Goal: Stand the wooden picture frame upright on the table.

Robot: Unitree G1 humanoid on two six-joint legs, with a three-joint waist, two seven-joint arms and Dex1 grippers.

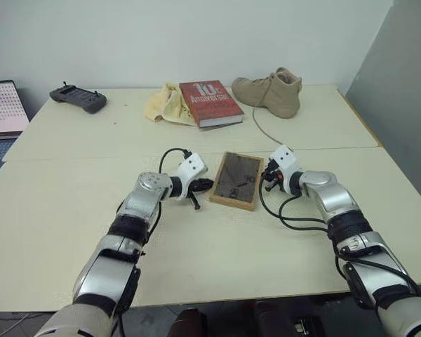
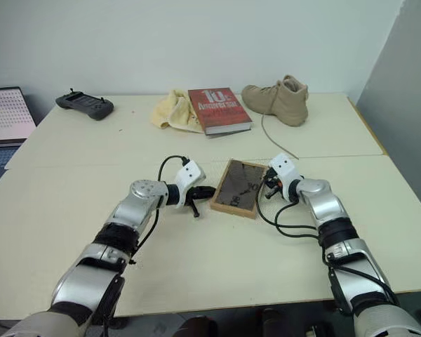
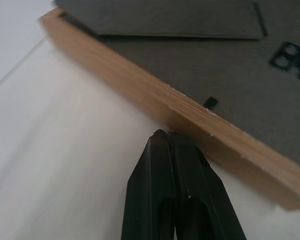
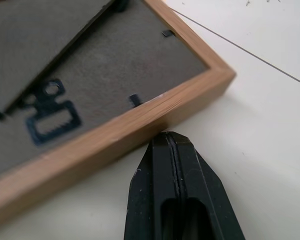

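The wooden picture frame (image 1: 236,180) lies flat on the table (image 1: 70,210), dark back panel with black fittings (image 4: 50,117) facing up. My left gripper (image 1: 206,185) is shut, and its joined tips (image 3: 166,134) rest against the frame's left wooden edge (image 3: 140,90). On the other side my right gripper (image 1: 266,178) is also shut, its tips (image 4: 171,135) right at the frame's right wooden edge (image 4: 140,120), near a corner. Neither gripper holds anything.
At the back of the table lie a red book (image 1: 210,102) on a yellow cloth (image 1: 163,104), a tan boot (image 1: 270,91) with a trailing lace, and a black controller (image 1: 78,97). A laptop (image 1: 1,112) stands off the left edge. A seam (image 1: 91,155) crosses the table behind the frame.
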